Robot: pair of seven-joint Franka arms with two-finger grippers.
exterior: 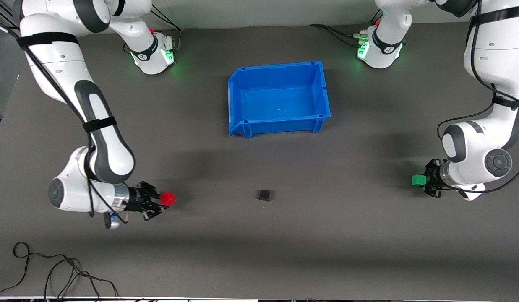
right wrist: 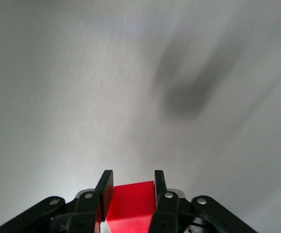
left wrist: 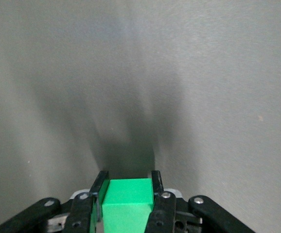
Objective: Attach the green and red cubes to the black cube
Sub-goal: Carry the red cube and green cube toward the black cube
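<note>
The black cube [exterior: 264,195] sits alone on the dark grey mat, nearer to the front camera than the blue bin. My right gripper [exterior: 163,200] is shut on the red cube [exterior: 168,198] and holds it above the mat toward the right arm's end; the red cube shows between the fingers in the right wrist view [right wrist: 130,200]. My left gripper [exterior: 423,181] is shut on the green cube [exterior: 418,180] above the mat at the left arm's end; the green cube fills the gap between the fingers in the left wrist view [left wrist: 127,196]. Both cubes are apart from the black cube.
An empty blue bin [exterior: 238,96] stands in the middle of the table, farther from the front camera than the black cube. Loose black cables [exterior: 53,272] lie at the table's near edge toward the right arm's end.
</note>
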